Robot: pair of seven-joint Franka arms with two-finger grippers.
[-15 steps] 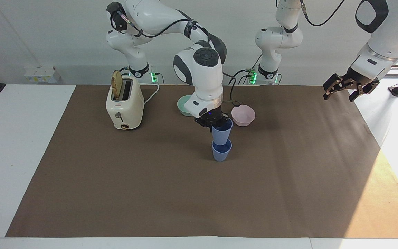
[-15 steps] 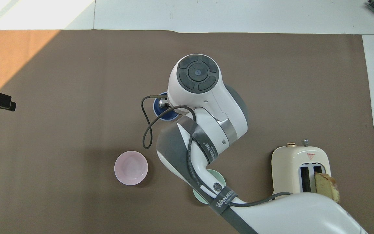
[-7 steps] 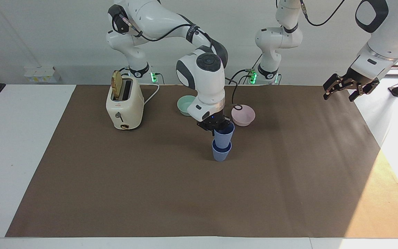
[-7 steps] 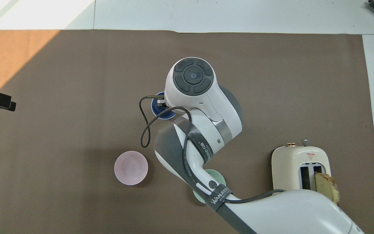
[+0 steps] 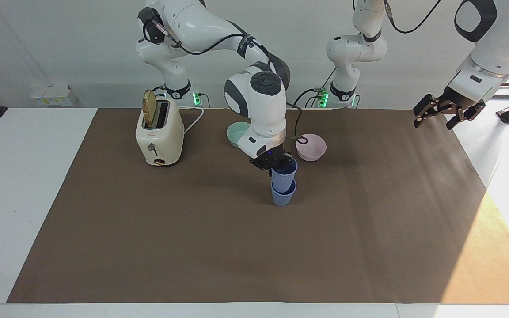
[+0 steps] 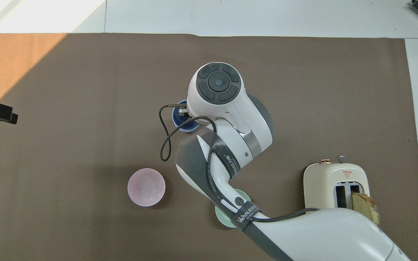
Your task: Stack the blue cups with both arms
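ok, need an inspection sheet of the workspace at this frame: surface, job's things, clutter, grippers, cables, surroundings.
Surface: brown mat on a white table; sunlight at the left arm's end.
Job's things: upper blue cup sits partly inside lower blue cup, which stands on the mat.
Clutter: toaster holding bread; teal bowl and pink bowl, nearer the robots than the cups.
Grippers: right gripper shut on upper blue cup's rim; left gripper waits open, raised over the mat's edge.
Cables: black cable looped at the right wrist.
Surroundings: white wall behind the robots; black stands at the table's sides.

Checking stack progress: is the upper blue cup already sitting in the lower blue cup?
Yes, the upper blue cup sits partway inside the lower blue cup, with the right gripper at its rim.
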